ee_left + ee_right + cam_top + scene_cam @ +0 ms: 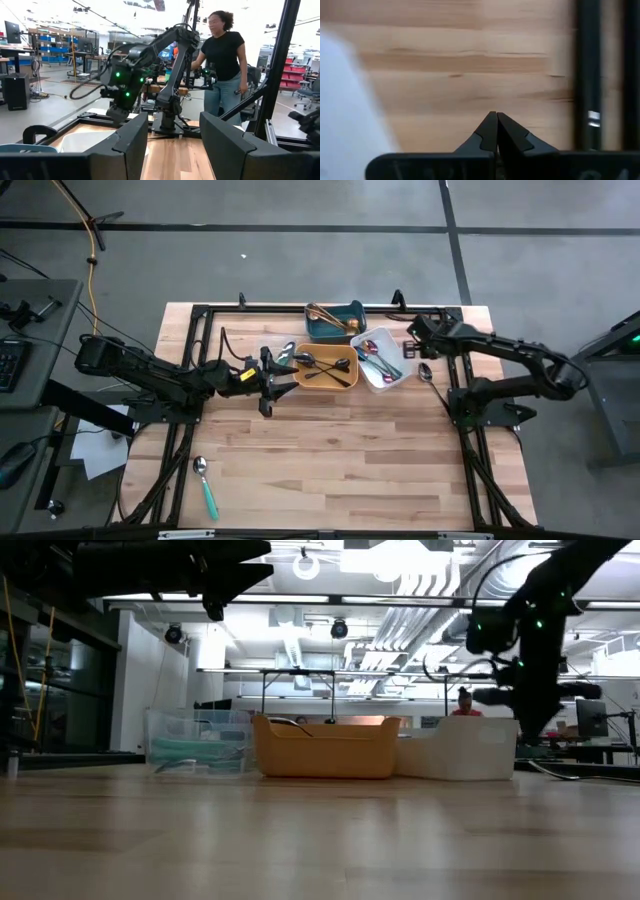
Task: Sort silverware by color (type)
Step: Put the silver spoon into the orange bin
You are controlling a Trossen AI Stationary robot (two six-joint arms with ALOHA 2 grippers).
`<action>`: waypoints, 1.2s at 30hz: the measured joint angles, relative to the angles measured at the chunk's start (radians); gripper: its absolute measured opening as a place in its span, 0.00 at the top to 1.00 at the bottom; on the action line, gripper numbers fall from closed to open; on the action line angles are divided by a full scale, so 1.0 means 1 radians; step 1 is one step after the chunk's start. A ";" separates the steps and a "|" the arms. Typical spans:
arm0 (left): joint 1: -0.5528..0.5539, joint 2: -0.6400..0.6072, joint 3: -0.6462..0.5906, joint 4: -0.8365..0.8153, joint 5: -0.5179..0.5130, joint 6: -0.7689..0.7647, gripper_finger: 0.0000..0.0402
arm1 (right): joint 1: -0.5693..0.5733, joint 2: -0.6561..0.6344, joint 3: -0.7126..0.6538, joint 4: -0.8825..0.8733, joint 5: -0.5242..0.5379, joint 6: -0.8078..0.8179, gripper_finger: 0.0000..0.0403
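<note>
Four trays stand at the table's far middle: a teal tray (335, 321) with gold silverware, a yellow tray (326, 369) with black pieces, a white tray (381, 361) with iridescent and teal-handled pieces, and a clear tray left of the yellow one. Loose spoons lie flat on the wood: one (428, 378) right of the white tray and a teal-handled one (206, 486) near the front left. My right gripper (412, 346) (495, 118) is shut and empty, pointing down over bare wood beside the white tray. My left gripper (270, 383) (173, 145) hovers open and level, left of the yellow tray.
A black metal frame (300, 310) runs around the table's edges, and one rail (590, 75) passes close to my right gripper. A person (222, 60) stands beyond the table behind the right arm. Bare wood (340, 460) spans the near half of the table.
</note>
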 joint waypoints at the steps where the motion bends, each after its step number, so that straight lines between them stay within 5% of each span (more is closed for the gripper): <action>1: 0.000 0.000 0.000 0.000 0.000 0.000 0.58 | -0.011 0.000 -0.017 -0.002 0.018 0.014 1.00; 12: 0.000 0.000 0.000 0.000 0.000 0.001 0.58 | -0.026 0.004 -0.169 0.035 0.021 0.091 1.00; 36: 0.000 0.000 0.000 0.000 0.000 0.027 0.58 | 0.092 -0.002 -0.175 0.122 -0.129 0.083 1.00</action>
